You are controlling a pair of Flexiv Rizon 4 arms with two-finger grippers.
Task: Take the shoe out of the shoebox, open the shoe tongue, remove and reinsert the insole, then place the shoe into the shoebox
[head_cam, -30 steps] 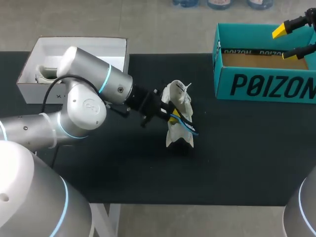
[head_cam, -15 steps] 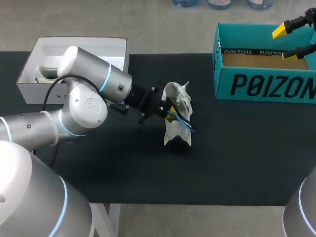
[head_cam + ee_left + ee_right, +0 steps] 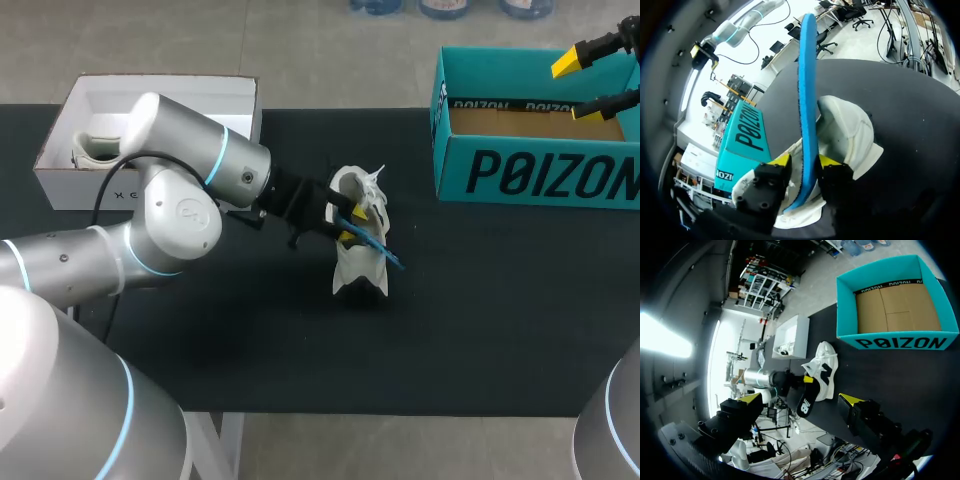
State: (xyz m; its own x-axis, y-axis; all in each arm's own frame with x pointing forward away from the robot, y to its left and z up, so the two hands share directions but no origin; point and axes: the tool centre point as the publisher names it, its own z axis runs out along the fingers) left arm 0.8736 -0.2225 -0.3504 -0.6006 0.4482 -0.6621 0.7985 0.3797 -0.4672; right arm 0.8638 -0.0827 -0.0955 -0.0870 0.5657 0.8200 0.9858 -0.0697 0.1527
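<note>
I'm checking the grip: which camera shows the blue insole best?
The left wrist view: the insole runs edge-on between the left hand's fingers, with the shoe behind. The head view shows a thin blue strip; the right wrist view, its dark face far off.

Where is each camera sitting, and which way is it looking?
Head view: up above and behind the robot, looking down on the table; the left arm shows big, and the right claw hangs over the teal shoebox.
Left wrist view: on the left wrist, looking along the left claw, which pinches the blue insole at the white shoe.
Right wrist view: on the right wrist, looking down past its open claw at the table.
Shared: all three see the shoe, insole and shoebox.
</note>
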